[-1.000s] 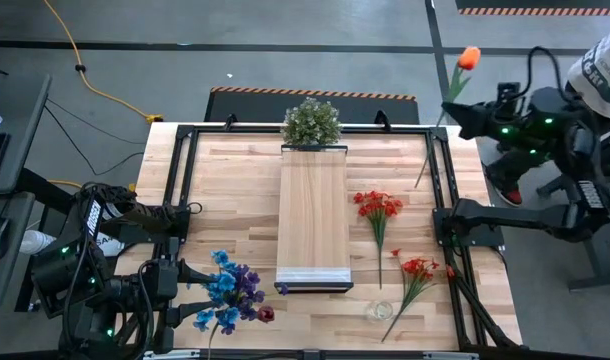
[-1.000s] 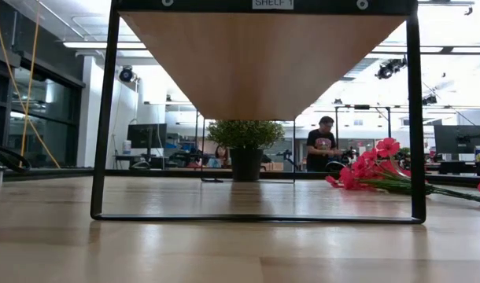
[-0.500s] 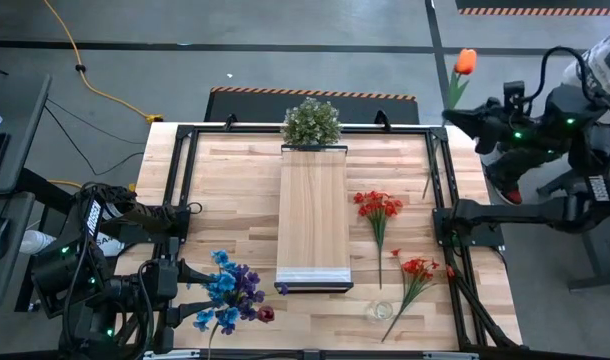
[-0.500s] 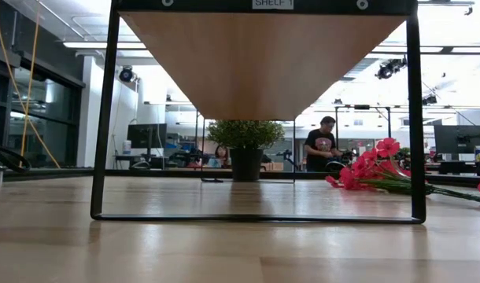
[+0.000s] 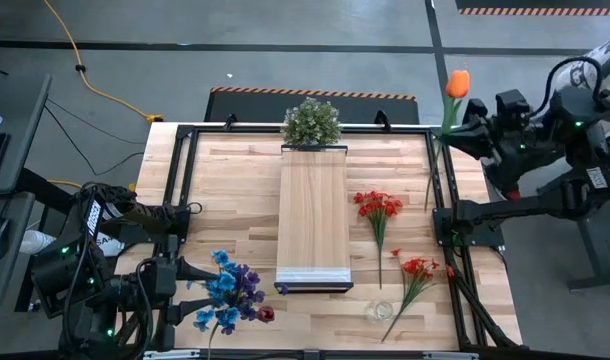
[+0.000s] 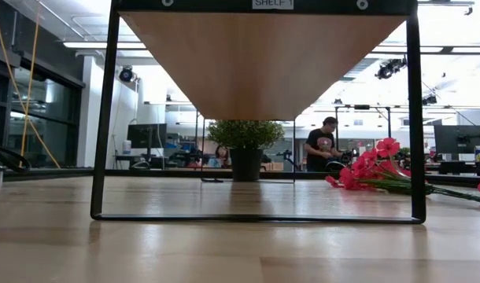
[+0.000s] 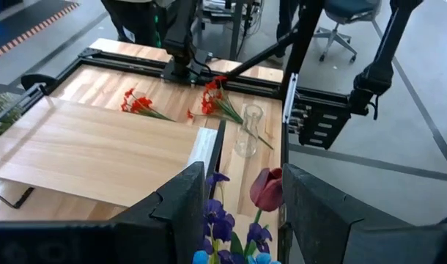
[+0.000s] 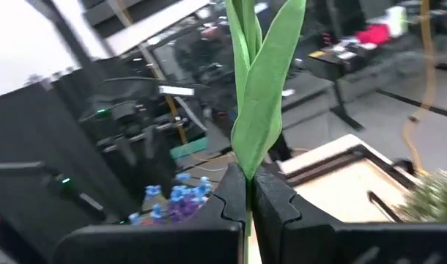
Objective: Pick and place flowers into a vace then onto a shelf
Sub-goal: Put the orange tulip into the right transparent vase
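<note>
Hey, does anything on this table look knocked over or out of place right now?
No. The clear glass vase stands upright near the table's front edge, beside red flowers, so it can take stems. The right gripper holds an orange tulip out past the table's far right corner.

Two dark jointed arms, black cables, green indicator lights, white lettering, blocky black jaws

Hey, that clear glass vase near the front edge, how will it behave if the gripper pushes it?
The glass vase stands upright, narrow at the neck, so it probably tips if pushed high. It looks smooth, likely slippery, and breakable. Lying down, it would probably roll.
</note>
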